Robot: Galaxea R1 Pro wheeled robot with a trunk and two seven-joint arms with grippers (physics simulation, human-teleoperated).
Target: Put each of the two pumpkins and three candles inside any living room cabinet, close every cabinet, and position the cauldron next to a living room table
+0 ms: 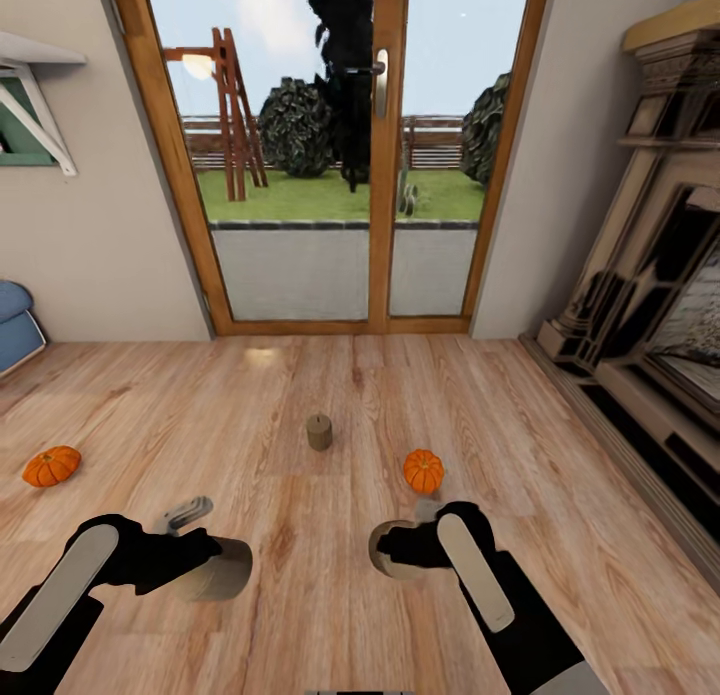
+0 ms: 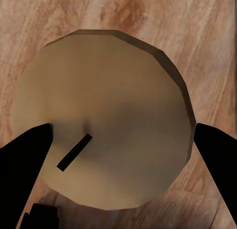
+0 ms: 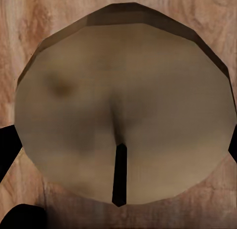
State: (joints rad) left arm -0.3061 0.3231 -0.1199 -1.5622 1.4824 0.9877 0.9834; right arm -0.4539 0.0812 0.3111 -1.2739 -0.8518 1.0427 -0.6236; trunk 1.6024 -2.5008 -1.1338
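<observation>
Both arms are loaded. The left gripper (image 1: 200,560) has its jaws closed around a candle (image 1: 222,570), and the left wrist view shows that candle's tan top and dark wick (image 2: 74,152) with a black finger at either flank. The right gripper (image 1: 405,550) likewise clamps a second candle (image 1: 385,565), whose top face sits between the dark jaw tips in the right wrist view (image 3: 123,130). Both hang low over the wooden floor (image 1: 300,635).

The third candle (image 1: 319,432) stands upright on the floor ahead, roughly midway between the arms. One pumpkin (image 1: 423,470) lies on the floor just beyond the right gripper; the other pumpkin (image 1: 51,465) sits well off toward the left wall. A glass patio door (image 1: 340,155) closes the far side, and a carved fireplace (image 1: 650,305) lines the right wall.

The main risks, as I judge them:
- The near pumpkin is round and close to the right arm; a careless swing could knock it rolling.
- Each candle appears pinched across smooth curved sides, so a jolt while the base turns might let one slip.
- With both grippers full, opening a drawer would be awkward.
</observation>
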